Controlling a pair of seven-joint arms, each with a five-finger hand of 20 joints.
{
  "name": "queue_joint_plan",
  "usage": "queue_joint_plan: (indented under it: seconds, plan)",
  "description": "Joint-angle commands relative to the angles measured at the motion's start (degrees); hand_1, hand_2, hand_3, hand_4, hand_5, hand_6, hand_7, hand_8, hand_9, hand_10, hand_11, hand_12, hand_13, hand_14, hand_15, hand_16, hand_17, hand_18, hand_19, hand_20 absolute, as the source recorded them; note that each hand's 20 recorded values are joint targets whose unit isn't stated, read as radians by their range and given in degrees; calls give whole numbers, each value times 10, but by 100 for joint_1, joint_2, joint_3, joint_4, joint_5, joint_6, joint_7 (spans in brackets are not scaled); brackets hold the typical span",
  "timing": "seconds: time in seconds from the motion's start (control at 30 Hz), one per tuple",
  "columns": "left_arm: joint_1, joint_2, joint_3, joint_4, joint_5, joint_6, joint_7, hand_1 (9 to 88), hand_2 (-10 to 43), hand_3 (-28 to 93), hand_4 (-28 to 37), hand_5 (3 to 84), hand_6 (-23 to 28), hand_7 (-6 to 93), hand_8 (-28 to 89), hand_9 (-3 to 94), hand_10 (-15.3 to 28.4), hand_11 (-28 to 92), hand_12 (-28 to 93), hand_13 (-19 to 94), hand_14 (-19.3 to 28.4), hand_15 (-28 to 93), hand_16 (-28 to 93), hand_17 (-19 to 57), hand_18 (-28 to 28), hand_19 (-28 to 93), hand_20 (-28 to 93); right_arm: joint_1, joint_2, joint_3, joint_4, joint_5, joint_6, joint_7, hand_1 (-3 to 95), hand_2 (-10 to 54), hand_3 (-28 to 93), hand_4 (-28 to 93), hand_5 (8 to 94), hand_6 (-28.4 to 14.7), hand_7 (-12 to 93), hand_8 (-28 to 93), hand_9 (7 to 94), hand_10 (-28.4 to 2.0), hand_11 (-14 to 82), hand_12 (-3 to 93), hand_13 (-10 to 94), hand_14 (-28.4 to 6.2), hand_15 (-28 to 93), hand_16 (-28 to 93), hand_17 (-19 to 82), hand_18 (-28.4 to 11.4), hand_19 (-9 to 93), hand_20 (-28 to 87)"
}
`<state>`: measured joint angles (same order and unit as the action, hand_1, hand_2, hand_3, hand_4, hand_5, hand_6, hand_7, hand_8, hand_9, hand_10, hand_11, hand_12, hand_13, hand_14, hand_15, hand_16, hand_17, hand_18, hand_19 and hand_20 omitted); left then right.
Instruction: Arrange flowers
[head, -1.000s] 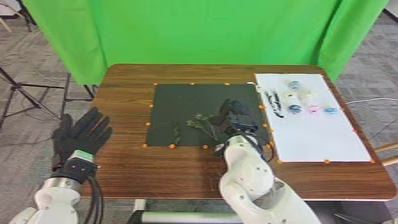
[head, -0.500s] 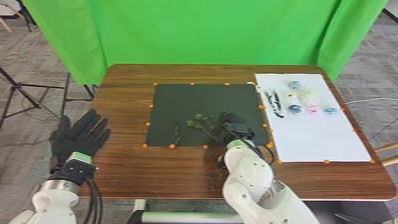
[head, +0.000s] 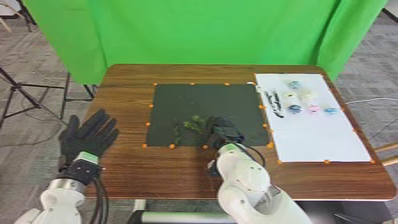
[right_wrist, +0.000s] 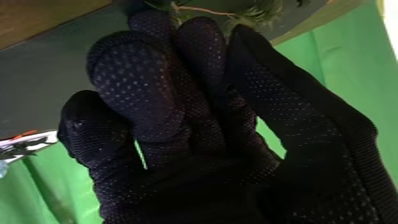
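The right hand (head: 224, 130) is over the lower right part of the dark mat (head: 178, 102), its fingers loosely bent, beside a leafy green sprig (head: 195, 123). In the right wrist view, the right hand (right_wrist: 133, 85) has the thumb apart from the palm; the sprig (right_wrist: 264, 11) and its brown stem lie just past the fingertips, and whether they touch is unclear. A thin dark green stem (head: 177, 134) lies left of the sprig. Several pale, pink and blue flowers (head: 313, 108) rest on the white sheet (head: 320, 140). The left hand (head: 87, 134) is spread open at the table's left edge.
Orange markers (head: 172, 146) line the mat and the white sheet. A black-and-white elongated item (head: 275, 104) lies on the sheet's left part. The brown table (head: 151, 175) extends in front of the mat, and a green curtain (head: 213, 35) hangs behind.
The right hand has moved back toward the robot and slightly left, down beside the sprig. The sprig's leaves appear slightly farther left. The left hand has shifted slightly right.
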<state>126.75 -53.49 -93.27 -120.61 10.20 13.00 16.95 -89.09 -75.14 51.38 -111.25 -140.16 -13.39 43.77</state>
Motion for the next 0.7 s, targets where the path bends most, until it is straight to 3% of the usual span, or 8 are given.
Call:
queue_joint_plan:
  seconds: [0.03, 0.2, 0.3, 0.37, 0.43, 0.47, 0.6, 0.7]
  plan:
    - [41, -90, -50, -79, 383, -239, -298, 276, 150, 698, -283, 412, 56, 201, -116, 333, 122, 209, 72, 227, 118, 326, -120, -53, 99, 314, 63, -167, 94, -75, 13, -318, 307, 62, 457, 51, 747, -196, 608, -63, 597, 192, 771, -204, 128, 147, 838, -90, 567, 287, 522, -244, 932, 410]
    - [75, -35, -65, -96, 327, -145, -151, 276, 149, 698, -283, 412, 57, 200, -116, 332, 122, 207, 73, 225, 118, 325, -118, -53, 99, 313, 63, -89, 269, 27, -136, -384, 747, 190, 409, 1, 738, -167, 600, -69, 593, 198, 770, -212, 126, 146, 843, -94, 534, 275, 528, -242, 932, 401]
    - [83, -2, -114, -83, 324, -176, -59, 276, 149, 698, -283, 411, 57, 200, -116, 332, 122, 206, 72, 225, 118, 324, -117, -53, 99, 313, 63, -44, 450, 104, -181, -455, 1106, 238, 394, -3, 736, -160, 599, -72, 591, 199, 769, -216, 123, 144, 850, -96, 500, 265, 533, -241, 932, 392]
    - [172, -35, -178, -142, 256, 0, -29, 277, 149, 698, -283, 411, 57, 200, -116, 331, 122, 206, 72, 225, 118, 324, -117, -53, 99, 313, 63, -79, 536, 188, -189, -507, 1301, 212, 378, -3, 738, -156, 601, -79, 576, 193, 764, -218, 122, 143, 850, -96, 493, 266, 532, -239, 932, 390]
    - [194, -4, -219, -136, 256, -88, 40, 277, 149, 700, -283, 412, 58, 199, -116, 330, 121, 204, 72, 224, 118, 325, -117, -53, 99, 313, 63, -101, 654, 269, -179, -628, 1623, 152, 368, -10, 740, -159, 592, -83, 545, 180, 745, -219, 126, 148, 839, -98, 501, 273, 522, -237, 932, 397]
    - [214, 8, -245, -144, 294, -88, 68, 277, 149, 699, -283, 411, 58, 200, -115, 330, 121, 204, 73, 224, 118, 325, -117, -53, 99, 313, 63, -110, 695, 308, -165, -680, 1731, 172, 363, -12, 742, -164, 588, -82, 523, 166, 736, -218, 130, 152, 833, -100, 510, 277, 515, -238, 932, 401]
    - [330, -29, -279, -211, 192, -30, 327, 277, 148, 699, -283, 412, 58, 199, -115, 330, 121, 203, 73, 224, 118, 325, -118, -53, 99, 312, 63, -105, 947, 526, -150, -637, 1816, 248, 328, 2, 755, -169, 615, -90, 376, 49, 717, -212, 142, 161, 803, -112, 546, 277, 494, -243, 932, 416]
    - [351, -69, -311, -218, 221, -56, 367, 277, 148, 700, -283, 412, 58, 199, -115, 330, 121, 203, 73, 224, 118, 325, -117, -53, 99, 312, 63, 80, 1173, 677, 9, -400, 1821, 371, 321, 0, 759, -163, 629, -97, 299, -85, 706, -213, 142, 161, 784, -116, 557, 271, 482, -245, 932, 410]
